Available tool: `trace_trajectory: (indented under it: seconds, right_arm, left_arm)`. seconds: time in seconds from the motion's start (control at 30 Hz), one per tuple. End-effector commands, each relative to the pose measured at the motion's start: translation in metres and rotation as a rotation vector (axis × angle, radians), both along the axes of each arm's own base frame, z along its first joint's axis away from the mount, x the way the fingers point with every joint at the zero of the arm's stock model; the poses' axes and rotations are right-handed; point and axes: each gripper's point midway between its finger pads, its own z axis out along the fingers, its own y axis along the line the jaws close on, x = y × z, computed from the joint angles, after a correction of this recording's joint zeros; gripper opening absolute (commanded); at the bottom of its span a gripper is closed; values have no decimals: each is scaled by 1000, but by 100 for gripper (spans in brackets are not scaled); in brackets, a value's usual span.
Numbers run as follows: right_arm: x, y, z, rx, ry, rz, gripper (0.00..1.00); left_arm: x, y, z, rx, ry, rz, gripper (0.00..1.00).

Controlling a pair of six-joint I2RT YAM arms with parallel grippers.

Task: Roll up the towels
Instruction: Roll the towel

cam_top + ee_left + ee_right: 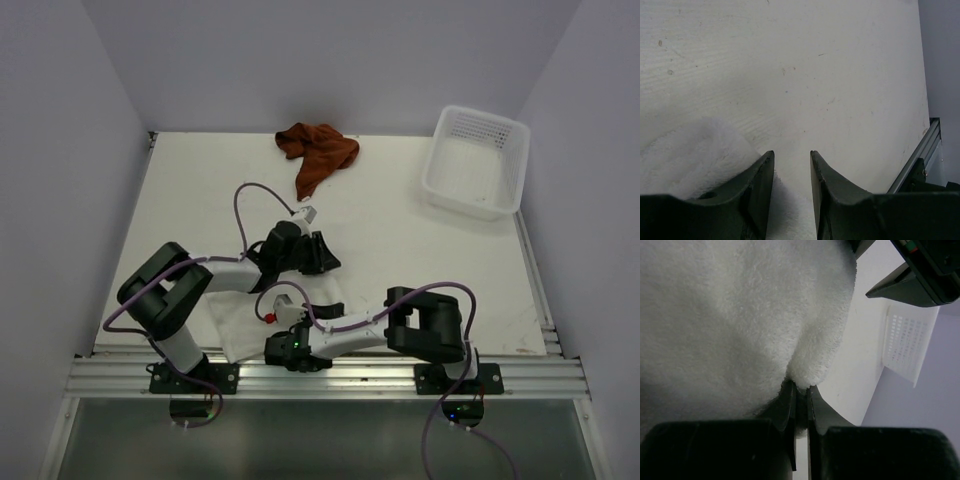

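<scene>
The white towel (240, 322) lies bunched near the table's front left, between the two arms. My right gripper (298, 328) is shut on a fold of its edge. In the right wrist view the fluffy white towel (740, 315) fills the left and middle of the frame and a tuft sits pinched at the right gripper (801, 390). My left gripper (322, 255) hovers just beyond the towel, open, with nothing held. In the left wrist view the left gripper (790, 157) shows bare table in its gap and the white towel (690, 150) at lower left. The rust-brown towel (315, 152) lies crumpled at the back centre.
A white perforated basket (475, 160) stands at the back right and also shows as the basket (902, 345) in the right wrist view. A metal rail (330, 375) runs along the front edge. Grey walls close in the table on three sides.
</scene>
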Motion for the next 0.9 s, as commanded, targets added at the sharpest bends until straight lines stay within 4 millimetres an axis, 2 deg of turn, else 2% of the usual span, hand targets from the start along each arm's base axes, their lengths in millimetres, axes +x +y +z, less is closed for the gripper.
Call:
trace_trajectory:
  seconds: [0.0, 0.3, 0.43, 0.5, 0.53, 0.57, 0.63, 0.67, 0.7, 0.73, 0.77, 0.8, 0.83, 0.87]
  right_arm:
    - [-2, 4, 2, 29, 12, -21, 0]
    - [-7, 11, 21, 212, 54, -39, 41]
    - [-5, -1, 46, 264, 4, -81, 46]
    - [-8, -8, 49, 311, 16, -91, 50]
    - [-10, -6, 57, 391, 36, -92, 52]
    - [-13, -13, 55, 408, 49, -90, 53]
    - [-17, -6, 55, 521, 90, -76, 57]
    - [-20, -14, 57, 587, 134, -75, 58]
    - [-21, -4, 59, 682, 164, -67, 58]
    - [-21, -4, 63, 748, 184, -62, 58]
    - [-19, -16, 63, 814, 199, -76, 59]
    - [-23, -4, 68, 933, 265, -54, 59]
    - [-17, -17, 58, 968, 277, -90, 59]
    - [-15, -18, 73, 1079, 292, -87, 59]
  left_arm:
    - [-8, 11, -23, 29, 23, 17, 39]
    - [-12, 22, -44, 68, 33, 39, 39]
    - [-13, 23, -50, 71, 37, 41, 38]
    - [-13, 24, -50, 68, 36, 44, 38]
    - [-14, 24, -51, 68, 38, 45, 38]
    - [-14, 24, -51, 68, 39, 44, 38]
    - [-14, 25, -51, 67, 37, 47, 38]
    - [-15, 25, -51, 67, 37, 45, 38]
    - [-15, 26, -50, 66, 37, 49, 38]
    - [-15, 25, -49, 64, 34, 45, 38]
    - [-15, 25, -50, 66, 34, 47, 38]
    - [-15, 25, -48, 63, 33, 45, 38]
    - [-14, 26, -48, 67, 32, 46, 38]
    - [-14, 26, -48, 69, 31, 49, 38]
